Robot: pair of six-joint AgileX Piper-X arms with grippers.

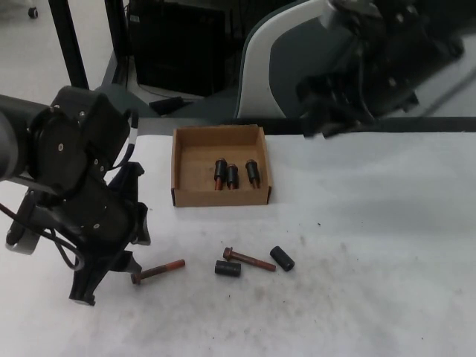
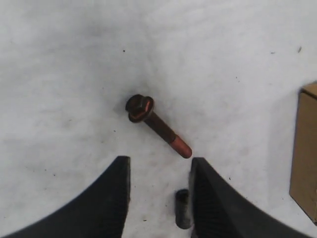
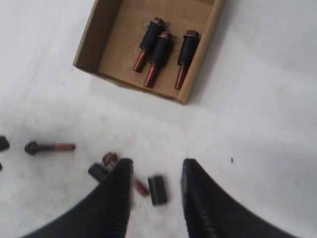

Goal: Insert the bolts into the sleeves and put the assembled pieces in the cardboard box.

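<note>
High view: the left arm (image 1: 74,186) bends over the bench (image 1: 372,238) in front of and left of the cardboard box (image 1: 220,196), wrist turned down. Three assembled pieces (image 1: 232,175) lie side by side inside the box. In front of the box lie two loose bolts, the left bolt (image 1: 158,270) by the arm's tip and the middle bolt (image 1: 249,259). There are also two loose sleeves, the first sleeve (image 1: 227,268) just beside the middle bolt's head and the second sleeve (image 1: 282,258) near its other end.

Left wrist view: the left claw (image 2: 159,162) is spread wide and grasps nothing. The left bolt lies just off its fingertips, untouched.

Right wrist view: the right claw (image 3: 156,162) is likewise released and empty, held above the bench in front of the box, over one sleeve.
</note>
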